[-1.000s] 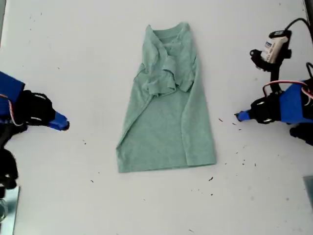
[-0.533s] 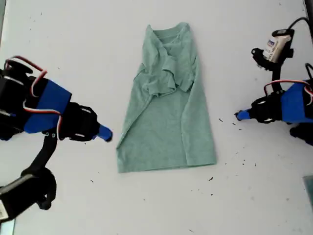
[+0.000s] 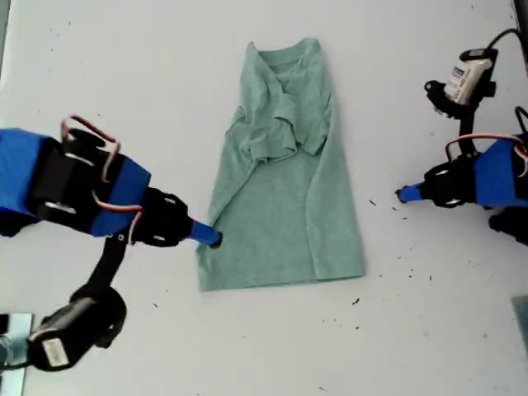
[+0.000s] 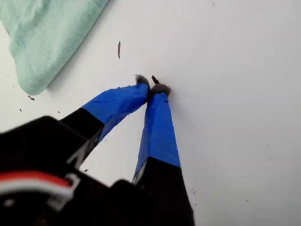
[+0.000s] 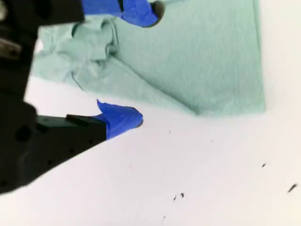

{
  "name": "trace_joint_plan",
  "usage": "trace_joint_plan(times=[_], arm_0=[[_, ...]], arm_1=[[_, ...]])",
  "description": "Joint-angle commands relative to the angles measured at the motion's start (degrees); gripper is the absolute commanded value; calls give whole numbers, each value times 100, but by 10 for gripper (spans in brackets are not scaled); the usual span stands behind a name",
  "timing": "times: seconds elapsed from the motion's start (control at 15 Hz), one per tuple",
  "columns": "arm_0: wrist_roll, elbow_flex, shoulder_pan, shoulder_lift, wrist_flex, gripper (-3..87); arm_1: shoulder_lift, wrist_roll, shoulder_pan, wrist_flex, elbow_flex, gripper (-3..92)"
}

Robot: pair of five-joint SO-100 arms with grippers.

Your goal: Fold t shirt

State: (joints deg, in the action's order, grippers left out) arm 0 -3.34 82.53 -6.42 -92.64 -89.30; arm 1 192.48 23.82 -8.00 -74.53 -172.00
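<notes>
My second gripper point(image 5: 143, 66) is spread wide over the t shirt point(image 3: 285, 173) edge, one finger above cloth, while my first gripper point(image 4: 151, 88) rests pinched together on bare desk point(image 3: 429, 330) beside it.

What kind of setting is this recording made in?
Probably a lab or workshop bench set up for robot trials: a plain white tabletop flecked with dark specks, two small arms with blue-taped grippers and exposed wiring, and only a t shirt laid out between them.

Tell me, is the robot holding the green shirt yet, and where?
No. My second gripper is open, straddling the t shirt's long edge near the hem, not clamped. My first gripper is shut on nothing, off the cloth.
</notes>
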Motion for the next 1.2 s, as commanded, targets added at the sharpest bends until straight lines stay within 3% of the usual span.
trace_joint_plan(times=[0.0,0.27,0.33,0.4,0.67,0.87,1.07,1.13], arm_0=[[-185,246,-62,501,659,304],[-202,1125,-79,1090,2197,257],[-255,1310,-79,1169,2435,123],[-316,1345,-79,1195,2461,-1],[-589,1608,-26,-290,2180,-1],[-624,1345,316,-923,1485,-1],[141,-387,466,765,1995,-1],[290,-1758,422,1828,1846,-1]], arm_1=[[26,-53,132,-44,62,24],[26,-167,343,-97,53,24],[26,-167,360,-97,44,24],[26,-158,369,-97,44,24],[272,-132,369,-141,-9,24],[431,-114,334,-202,-18,24],[448,-123,343,-220,-9,24],[457,-149,352,-237,0,24]])
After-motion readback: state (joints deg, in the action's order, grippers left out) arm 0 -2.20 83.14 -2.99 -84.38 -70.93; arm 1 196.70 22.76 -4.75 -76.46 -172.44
